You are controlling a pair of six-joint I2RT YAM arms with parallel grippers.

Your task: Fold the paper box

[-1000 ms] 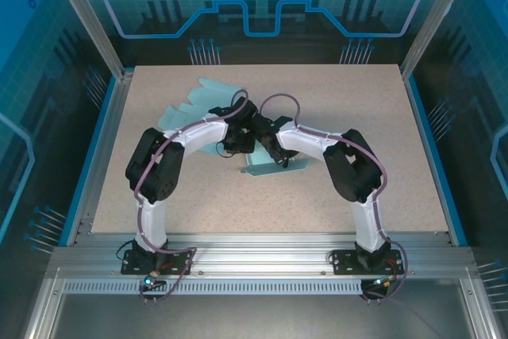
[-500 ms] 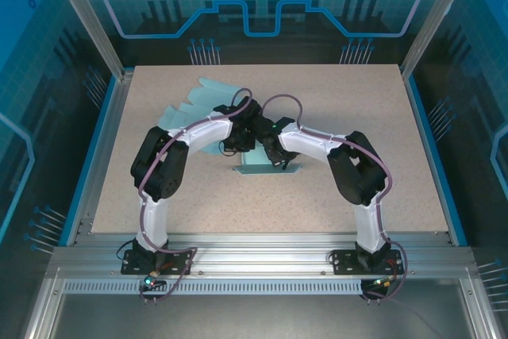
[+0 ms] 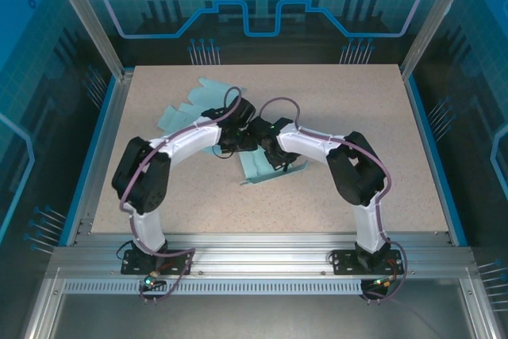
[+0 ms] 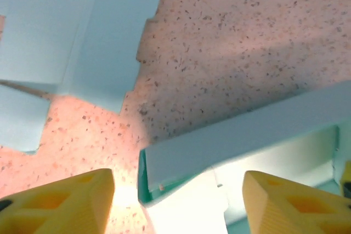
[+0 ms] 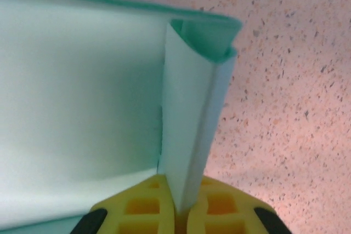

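Note:
The teal paper box (image 3: 268, 167), partly folded, lies at the middle of the table beneath both wrists. My right gripper (image 5: 184, 207) is shut on a doubled-over upright flap of the paper box (image 5: 193, 119), with the box's wide inner panel spreading to the left. My left gripper (image 4: 178, 204) is open; its yellow fingers (image 4: 60, 201) stand wide apart on either side of a folded wall corner of the paper box (image 4: 219, 143) without pinching it. In the top view the left gripper (image 3: 238, 140) and the right gripper (image 3: 265, 147) sit close together over the box's far edge.
Several flat teal cut sheets (image 3: 194, 105) lie on the speckled table (image 3: 381, 132) at the back left, close behind the left wrist; their notched edge (image 4: 71, 31) is near the left fingers. Metal frame rails edge the table.
The left gripper has opened and let go of the box. The left arm's elbow has swung left. The box now lies tilted, slightly lower toward the near side.

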